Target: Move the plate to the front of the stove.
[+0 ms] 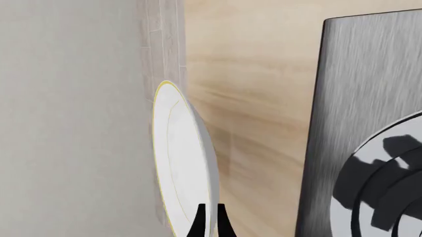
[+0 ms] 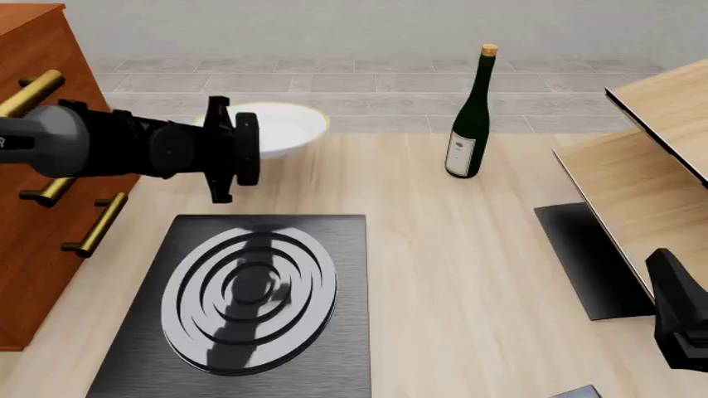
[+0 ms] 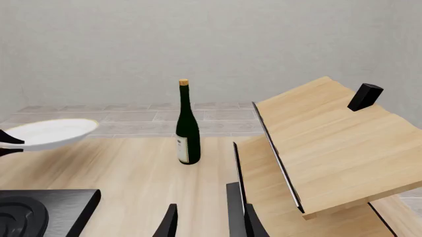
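Observation:
The white plate (image 2: 285, 126) with its thin gold rim hangs above the far side of the table, beyond the back edge of the stove (image 2: 249, 307). My left gripper (image 2: 250, 145) is shut on the plate's near-left rim. In the left wrist view the plate (image 1: 181, 163) shows edge-on, with the black fingertips (image 1: 199, 223) pinching its rim and the stove (image 1: 359, 118) off to one side. The right wrist view also shows the plate (image 3: 49, 133) raised off the wood. My right gripper (image 3: 205, 222) is open and empty, low at the right front (image 2: 677, 319).
A green wine bottle (image 2: 469, 116) stands upright at the back middle. A black mat (image 2: 586, 261) lies at the right, partly under a tilted wooden shelf (image 2: 652, 182). A wooden cabinet (image 2: 45, 75) with brass handles lines the left side.

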Available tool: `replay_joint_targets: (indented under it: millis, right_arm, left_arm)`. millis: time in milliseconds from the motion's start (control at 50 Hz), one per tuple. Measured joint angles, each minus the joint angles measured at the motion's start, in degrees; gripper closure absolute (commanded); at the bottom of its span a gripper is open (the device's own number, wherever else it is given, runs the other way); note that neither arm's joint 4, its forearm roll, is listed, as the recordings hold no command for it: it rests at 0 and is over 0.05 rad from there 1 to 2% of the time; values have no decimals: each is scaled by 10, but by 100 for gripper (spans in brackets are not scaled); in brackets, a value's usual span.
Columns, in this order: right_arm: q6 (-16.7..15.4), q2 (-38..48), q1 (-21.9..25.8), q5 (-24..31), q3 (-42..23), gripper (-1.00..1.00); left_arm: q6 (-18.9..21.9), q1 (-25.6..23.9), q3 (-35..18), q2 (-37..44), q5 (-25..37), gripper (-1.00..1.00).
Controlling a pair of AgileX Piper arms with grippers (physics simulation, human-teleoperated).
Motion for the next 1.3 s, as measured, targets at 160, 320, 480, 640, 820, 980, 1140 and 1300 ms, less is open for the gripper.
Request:
replay_joint_targets:
  millis: [160,320,480,640,820,980,1140,1300]
  right_arm:
    - [0,0,0,0,0,-100]
    - [0,0,0,0,0,-100]
    - [0,0,0,0,0,-100]
    - [-1,0,0,0,0,-100]
    - [-1,1,0,0,0,-100]
    - [-1,1,-1,0,0,-100]
    - [-2,1,-1,0,0,-100]
    - [-3,1,-2,1,0,-100]
  left_arm:
    - [-3,0,-9,10,2,100]
    - [-6,0,-19,21,5,100]
    - [-7,0,-28,32,7,100]
    - [-9,0,-35,43,6,100]
    - [-8,2,-42,57,3,100]
    - [-11,3,-57,73,5,100]
    - [-15,3,-70,91,5,100]
    - [-20,1,-79,106,4,100]
